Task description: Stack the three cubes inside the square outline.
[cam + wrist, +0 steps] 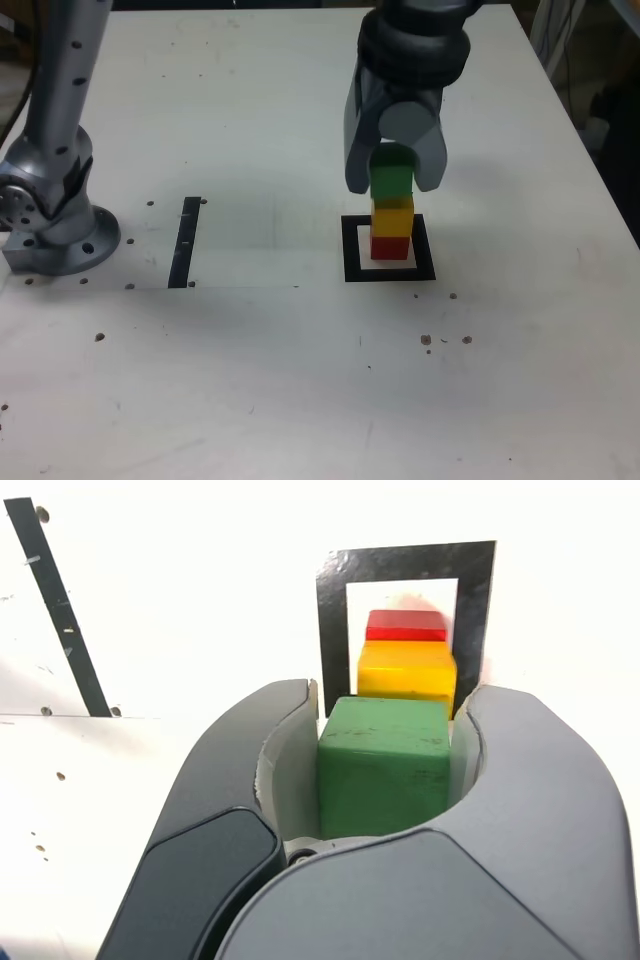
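In the exterior view the three cubes line up as one column inside the square outline [350, 270]: red cube [390, 246] at the bottom, yellow cube [392, 215] on it, green cube [391, 180] held just above them. My gripper [393, 185] comes down from above with its jaws on either side of the green cube, shut on it. The wrist view shows the green cube [385, 770] pressed between the two grey fingers of the gripper [392, 705], with the yellow cube [405, 670], the red cube [405, 625] and the square outline [335, 610] beyond it.
A straight black tape strip [186, 240] lies on the white table towards the exterior view's left, also seen in the wrist view [60, 610]. The arm's metal base [50, 220] stands at the far left. Small holes dot the tabletop.
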`<state>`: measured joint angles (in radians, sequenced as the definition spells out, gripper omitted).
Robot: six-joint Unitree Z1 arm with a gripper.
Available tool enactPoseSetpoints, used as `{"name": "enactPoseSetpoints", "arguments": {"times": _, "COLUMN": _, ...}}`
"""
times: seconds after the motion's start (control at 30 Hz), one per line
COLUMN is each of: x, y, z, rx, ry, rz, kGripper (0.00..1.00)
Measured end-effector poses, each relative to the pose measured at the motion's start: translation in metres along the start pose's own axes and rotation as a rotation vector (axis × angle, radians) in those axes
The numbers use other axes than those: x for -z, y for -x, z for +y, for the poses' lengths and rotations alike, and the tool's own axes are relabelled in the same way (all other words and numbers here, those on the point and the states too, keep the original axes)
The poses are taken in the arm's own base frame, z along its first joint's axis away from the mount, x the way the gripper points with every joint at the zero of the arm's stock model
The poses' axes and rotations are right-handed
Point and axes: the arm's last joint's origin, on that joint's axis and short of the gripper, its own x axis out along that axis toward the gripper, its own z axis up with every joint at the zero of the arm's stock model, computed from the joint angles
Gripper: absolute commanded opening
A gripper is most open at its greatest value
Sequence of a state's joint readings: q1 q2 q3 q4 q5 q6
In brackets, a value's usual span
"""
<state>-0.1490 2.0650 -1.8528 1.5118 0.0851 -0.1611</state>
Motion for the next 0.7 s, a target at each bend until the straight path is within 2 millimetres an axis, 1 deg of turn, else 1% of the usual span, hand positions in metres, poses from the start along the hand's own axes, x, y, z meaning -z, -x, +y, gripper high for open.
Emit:
{"name": "enactPoseSetpoints", "arguments": {"times": 0.27, "x": -0.0051, "y": -0.007, "z": -0.0012, "rx": -0.004, "ry": -0.001, "rz": -0.002, "kGripper": 0.18}}
{"name": "enactPoseSetpoints", "arguments": {"times": 0.47, "x": -0.0052, "y": -0.008, "z": -0.0005, "rx": -0.02, "ry": -0.01, "rz": -0.001, "kGripper": 0.25}}
{"name": "enactPoseSetpoints", "arguments": {"times": 0.6, "x": -0.0052, "y": -0.0081, "z": -0.0002, "rx": -0.025, "ry": -0.015, "rz": -0.002, "kGripper": 0.26}}
{"name": "enactPoseSetpoints", "arguments": {"times": 0.7, "x": -0.0053, "y": -0.0082, "z": -0.0002, "rx": -0.024, "ry": -0.016, "rz": -0.001, "kGripper": 0.31}}
